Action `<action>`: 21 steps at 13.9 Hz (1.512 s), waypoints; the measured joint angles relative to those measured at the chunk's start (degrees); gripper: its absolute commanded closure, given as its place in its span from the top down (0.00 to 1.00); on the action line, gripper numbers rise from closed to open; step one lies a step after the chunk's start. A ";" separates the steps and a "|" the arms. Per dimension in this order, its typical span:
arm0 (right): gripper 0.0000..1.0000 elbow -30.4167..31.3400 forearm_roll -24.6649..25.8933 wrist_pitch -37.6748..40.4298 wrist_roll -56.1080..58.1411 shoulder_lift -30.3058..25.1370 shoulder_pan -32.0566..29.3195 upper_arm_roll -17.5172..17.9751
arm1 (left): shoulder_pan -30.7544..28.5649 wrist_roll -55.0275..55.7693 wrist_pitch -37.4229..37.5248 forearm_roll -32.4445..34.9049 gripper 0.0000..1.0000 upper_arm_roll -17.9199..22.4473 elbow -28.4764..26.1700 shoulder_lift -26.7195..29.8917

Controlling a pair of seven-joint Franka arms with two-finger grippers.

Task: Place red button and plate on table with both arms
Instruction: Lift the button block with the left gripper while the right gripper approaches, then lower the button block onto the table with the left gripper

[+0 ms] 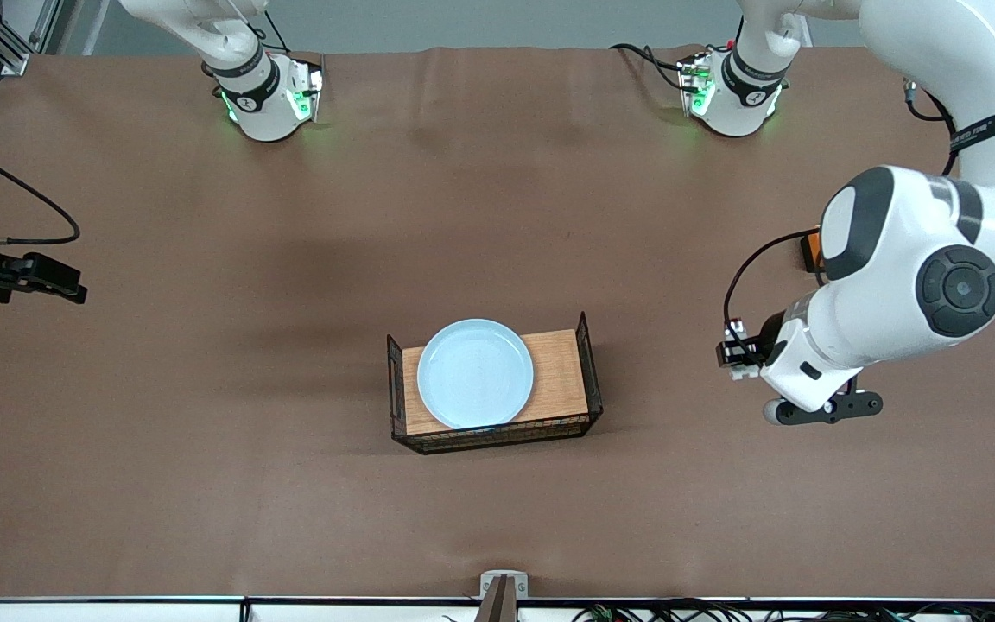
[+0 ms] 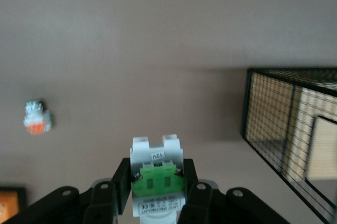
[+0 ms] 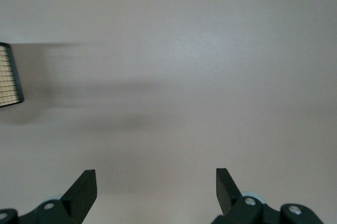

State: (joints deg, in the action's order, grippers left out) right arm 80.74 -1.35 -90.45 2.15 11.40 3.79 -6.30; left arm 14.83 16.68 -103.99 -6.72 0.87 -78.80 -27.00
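Two grippers: I am speaking for both arms at the brown matte surface point(image 1: 204, 484).
Left gripper point(image 2: 157, 182): I am pinching the tiny grey-white switch part with the bright green centre point(image 2: 157, 177) between my two black fingers, holding it in the air over the surface toward the left arm's end, beside the black wire frame point(image 2: 279, 129).
Button handling: I am judging it light, rigid and hard plastic, smooth on its sides, so it could twist in a loose pinch; holding across the flat flanks of the body, as now, looks soundest.
Right gripper point(image 3: 156, 190): I am waiting with my fingers spread wide over bare surface at the right arm's end.
Pale light-blue round plate with a raised rim point(image 1: 475, 373): it is lying flat on the small wooden board point(image 1: 560, 380) inside the wire frame, mid-surface.
Plate handling: I am judging it stiff, slick and breakable; the raised rim is the only place to take hold.
Similar part with an orange-red centre point(image 2: 37, 119): it is resting on the surface, well apart from my left gripper.
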 measured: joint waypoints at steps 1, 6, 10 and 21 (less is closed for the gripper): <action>1.00 0.00 -1.19 0.00 -0.09 0.00 0.61 0.07 | -0.39 -2.04 -5.42 0.00 0.00 0.01 -6.00 1.93; 1.00 0.04 -9.65 0.00 -10.55 0.10 3.05 0.32 | -3.44 -11.20 -23.26 0.00 0.00 0.01 -26.29 5.75; 1.00 0.06 -9.69 -1.77 -22.19 0.99 9.87 0.47 | -4.70 -12.92 -29.09 -0.02 0.00 0.00 -29.61 3.36; 1.00 0.21 -4.88 -7.25 -39.29 7.74 24.71 0.50 | -16.73 -21.32 -40.99 -2.39 0.00 -9.78 -33.00 -5.00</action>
State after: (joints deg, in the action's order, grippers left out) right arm 80.96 -6.23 -97.71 -37.14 19.13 28.50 -5.79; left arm -1.90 -4.64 -144.99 -9.11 -8.92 -111.80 -32.00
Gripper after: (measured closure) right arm 0.000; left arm 0.568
